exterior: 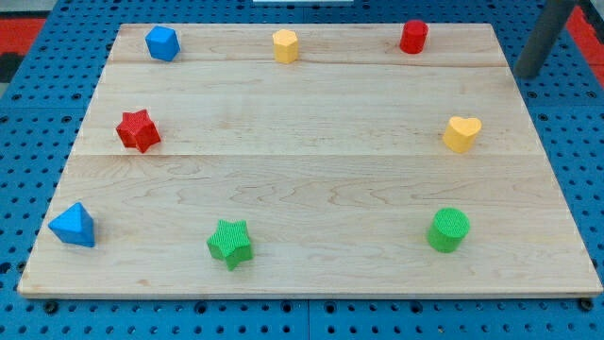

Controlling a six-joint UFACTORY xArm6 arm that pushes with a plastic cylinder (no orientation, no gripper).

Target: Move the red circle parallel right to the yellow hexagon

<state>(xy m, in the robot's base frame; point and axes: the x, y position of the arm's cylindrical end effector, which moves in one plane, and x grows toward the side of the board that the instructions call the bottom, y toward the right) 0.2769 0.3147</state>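
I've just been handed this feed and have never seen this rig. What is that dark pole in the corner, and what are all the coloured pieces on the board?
One camera looks down at a wooden board. The dark pole is the arm's rod; my tip sits at the view's top right, beyond the board's edge, touching no block. Nothing is held; it only pushes.

Along the top: blue block, yellow hexagon, red circle. Left: red star. Right: yellow heart. Bottom: blue triangle, green star, green circle.
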